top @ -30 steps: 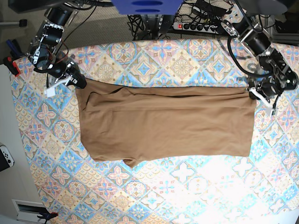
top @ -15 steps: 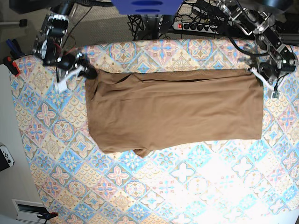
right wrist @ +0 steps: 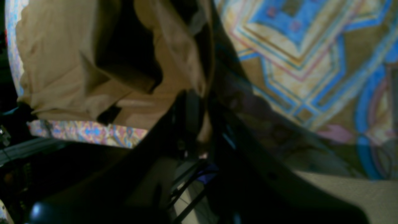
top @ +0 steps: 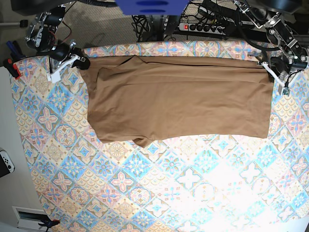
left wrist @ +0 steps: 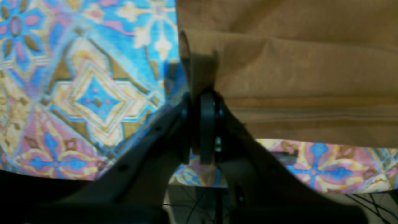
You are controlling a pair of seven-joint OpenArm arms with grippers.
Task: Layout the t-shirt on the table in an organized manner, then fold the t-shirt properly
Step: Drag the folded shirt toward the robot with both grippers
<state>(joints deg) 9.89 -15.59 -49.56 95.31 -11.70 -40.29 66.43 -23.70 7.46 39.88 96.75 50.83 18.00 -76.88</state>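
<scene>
Soft tan t-shirt (top: 178,99), matte knit, stitched hem, lies roughly rectangular on the diamond-tiled table (top: 145,193). Long axis runs gripper to gripper. Left gripper (left wrist: 203,102) and right gripper (right wrist: 199,102) each pinch a far corner.

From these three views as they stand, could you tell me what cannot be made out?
- Right wrist view: the right gripper is dark and blurred; its fingertips vanish under the t-shirt.
- Base view: the left gripper's jaw gap is too small to judge.
- Left wrist view: the table underneath the cloth is covered.
</scene>
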